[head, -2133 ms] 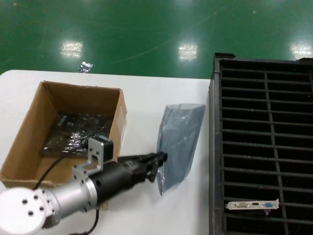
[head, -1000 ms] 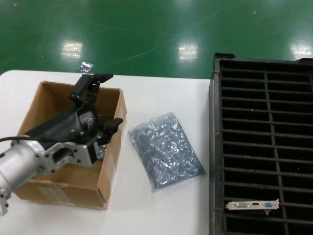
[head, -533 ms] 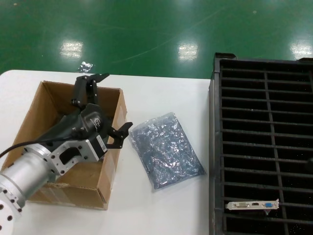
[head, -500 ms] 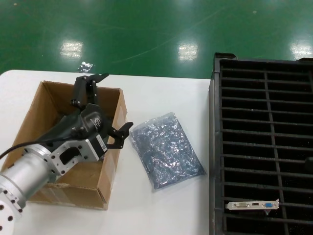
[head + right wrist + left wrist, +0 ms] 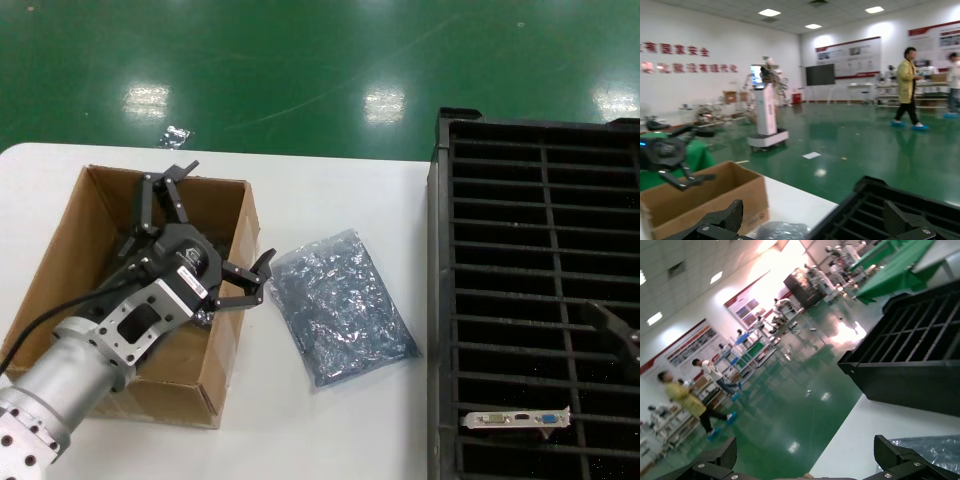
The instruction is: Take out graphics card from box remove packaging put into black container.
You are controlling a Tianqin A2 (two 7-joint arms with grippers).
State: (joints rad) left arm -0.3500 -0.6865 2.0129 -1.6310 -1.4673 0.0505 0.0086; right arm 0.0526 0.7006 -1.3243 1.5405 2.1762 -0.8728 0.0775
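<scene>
The left gripper (image 5: 205, 225) hangs over the brown box (image 5: 75, 270) on the white surface (image 5: 330, 430). Its jaws are wide apart and hold nothing. One jaw tip is up near the far wall of the box, and the other pokes out past the box's right wall.

The packaging (image 5: 340, 305) lies flat on the surface just beside that wall. The near jaw tip is close to the bag's edge, but the bag is not between the jaws.

The graphics card (image 5: 516, 418) sits in a near slot of the black container (image 5: 540, 300), well apart from the left gripper.

The right gripper (image 5: 810, 220) is above the black container, near its right side. Its jaws are apart too and empty.
</scene>
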